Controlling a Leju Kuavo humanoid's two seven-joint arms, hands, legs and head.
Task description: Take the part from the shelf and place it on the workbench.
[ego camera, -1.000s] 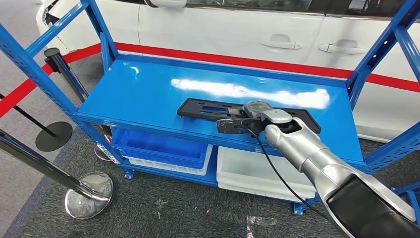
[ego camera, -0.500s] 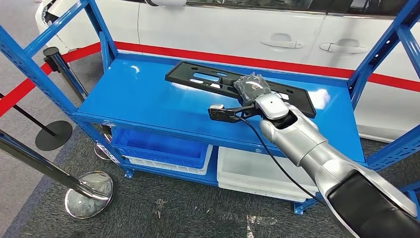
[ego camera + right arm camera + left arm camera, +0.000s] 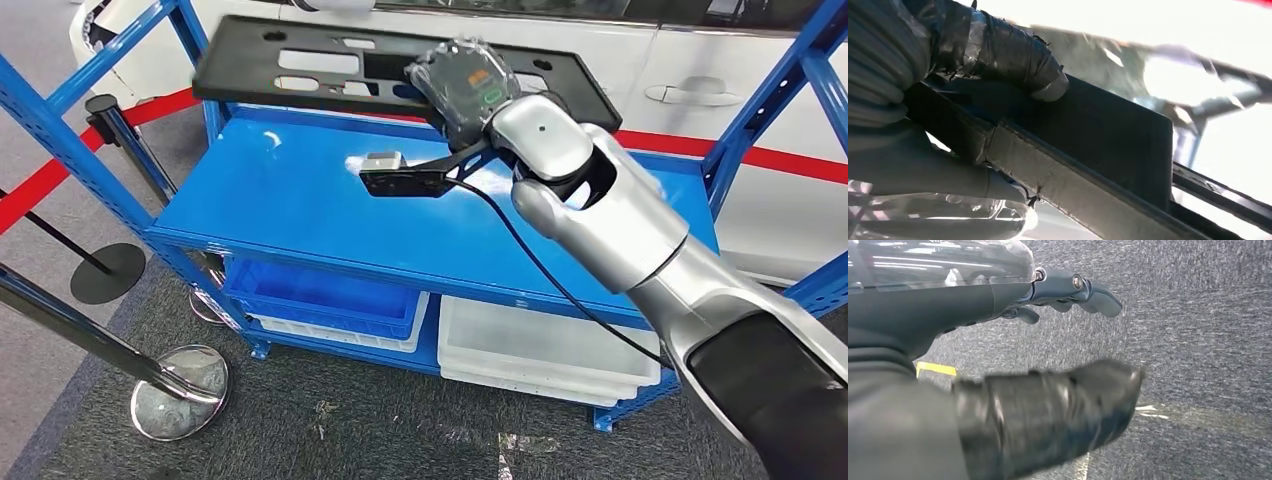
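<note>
One long black plastic part — slotted, flat — held in the air above the blue shelf, clear of its surface, in front of a white car. Right hand clamped around its middle. Left hand holds nothing, fingers apart — over grey carpet.

One part, black, long, slotted. One blue shelf, two levels visible. Four bins on lower level: one blue bin, three white bins. Two robot hands: right robot hand on part, left robot hand over grey floor. Three stanchions: two chrome-base stanchions, one black-base stanchion. One white car, one door handle visible. One red belt.
</note>
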